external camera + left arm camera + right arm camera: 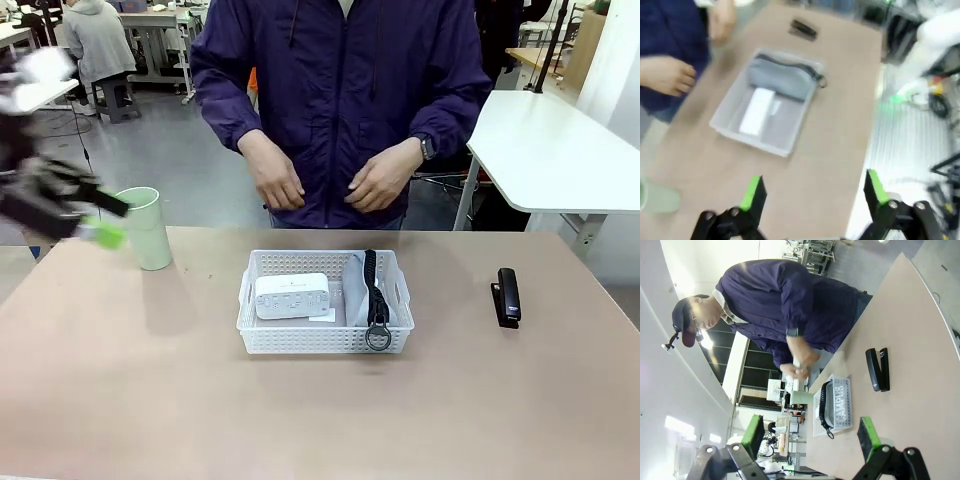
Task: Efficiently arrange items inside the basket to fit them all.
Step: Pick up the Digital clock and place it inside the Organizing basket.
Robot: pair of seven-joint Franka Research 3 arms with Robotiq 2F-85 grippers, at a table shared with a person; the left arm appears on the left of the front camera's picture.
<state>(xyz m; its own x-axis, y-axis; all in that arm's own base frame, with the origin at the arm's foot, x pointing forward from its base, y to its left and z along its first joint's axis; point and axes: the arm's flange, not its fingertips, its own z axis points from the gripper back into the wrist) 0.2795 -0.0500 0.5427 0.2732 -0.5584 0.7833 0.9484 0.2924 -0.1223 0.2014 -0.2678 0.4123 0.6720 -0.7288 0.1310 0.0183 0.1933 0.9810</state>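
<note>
The left claw, blurred at mid-left beside the pale green cup, gapes empty. The right claw is likewise spread and empty. The basket sits at the centre of the surface and holds the white box and the grey pouch. The black stapler lies at right.

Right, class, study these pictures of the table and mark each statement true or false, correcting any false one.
1. The white box lies inside the basket. True.
2. The black stapler is inside the basket. False: it lies on the table, apart from the basket, on the robot's right.
3. The pale green cup stands upright on the table, outside the basket. True.
4. The left gripper holds the cup. False: its jaws stand open with nothing between them.
5. The grey pouch shares the basket with the box. True.
</note>
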